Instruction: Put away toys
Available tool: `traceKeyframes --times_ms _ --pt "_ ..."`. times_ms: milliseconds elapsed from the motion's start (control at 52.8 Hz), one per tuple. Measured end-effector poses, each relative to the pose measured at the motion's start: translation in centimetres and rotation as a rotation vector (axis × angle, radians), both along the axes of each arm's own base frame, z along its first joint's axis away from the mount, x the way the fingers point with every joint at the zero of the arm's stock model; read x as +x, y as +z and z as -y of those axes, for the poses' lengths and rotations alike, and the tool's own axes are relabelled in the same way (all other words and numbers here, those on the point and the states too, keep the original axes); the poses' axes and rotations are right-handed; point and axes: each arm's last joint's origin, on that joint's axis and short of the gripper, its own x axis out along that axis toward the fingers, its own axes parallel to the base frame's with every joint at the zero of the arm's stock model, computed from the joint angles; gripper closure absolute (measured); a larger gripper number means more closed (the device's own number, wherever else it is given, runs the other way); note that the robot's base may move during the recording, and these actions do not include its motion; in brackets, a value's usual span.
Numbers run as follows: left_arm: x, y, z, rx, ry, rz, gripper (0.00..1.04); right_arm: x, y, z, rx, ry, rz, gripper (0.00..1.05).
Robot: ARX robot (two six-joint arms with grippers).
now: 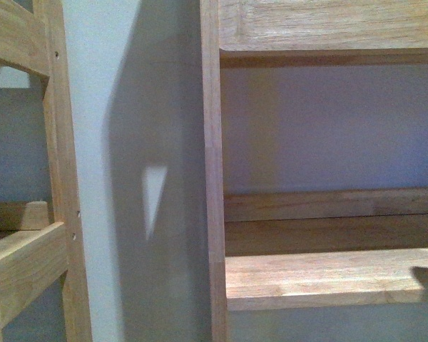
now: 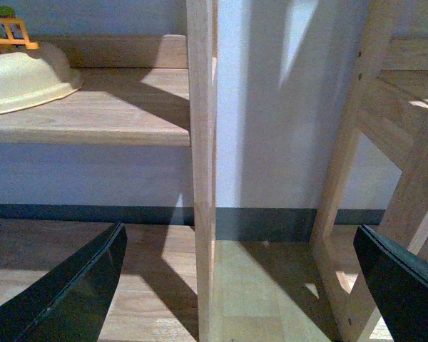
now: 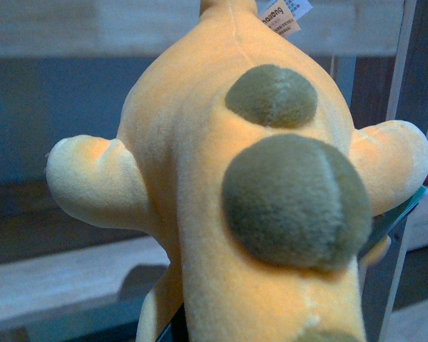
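The toy, an orange-yellow plush animal (image 3: 200,142) with olive-brown nubs (image 3: 292,203), fills the right wrist view. Its stubby limbs stick out to both sides and a small label (image 3: 282,16) hangs at its far end. My right gripper (image 3: 271,299) is shut on it; only dark slivers of the fingers (image 3: 177,329) show past the plush. A wooden shelf board lies blurred behind it. In the left wrist view my left gripper (image 2: 239,242) is open, its dark fingers (image 2: 71,292) wide apart with nothing between them, facing a wooden post (image 2: 202,171). Neither arm shows in the front view.
A wooden shelf unit stands ahead, with an upright (image 1: 212,171) and a shelf board (image 1: 328,278). A slatted wooden frame (image 1: 28,256) stands at the left. A cream playset (image 2: 21,75) with an orange fence (image 2: 7,32) sits on a low shelf (image 2: 114,114). Wood floor (image 2: 257,292) lies below.
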Motion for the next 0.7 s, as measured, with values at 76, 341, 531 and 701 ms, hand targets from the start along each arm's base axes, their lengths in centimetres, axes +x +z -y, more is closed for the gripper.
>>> traceKeyframes --times_ms 76,341,531,701 --pt "0.0 0.0 0.0 0.000 0.000 0.000 0.06 0.0 2.6 -0.6 -0.029 0.006 0.059 0.98" --pt "0.0 0.0 0.0 0.000 0.000 0.000 0.06 0.2 8.3 -1.7 -0.125 0.032 0.169 0.98" --pt "0.0 0.0 0.0 0.000 0.000 0.000 0.06 0.9 13.1 -1.9 -0.156 0.056 0.233 0.98" --pt "0.0 0.0 0.0 0.000 0.000 0.000 0.06 4.9 17.8 -2.4 -0.164 0.109 0.255 0.98"
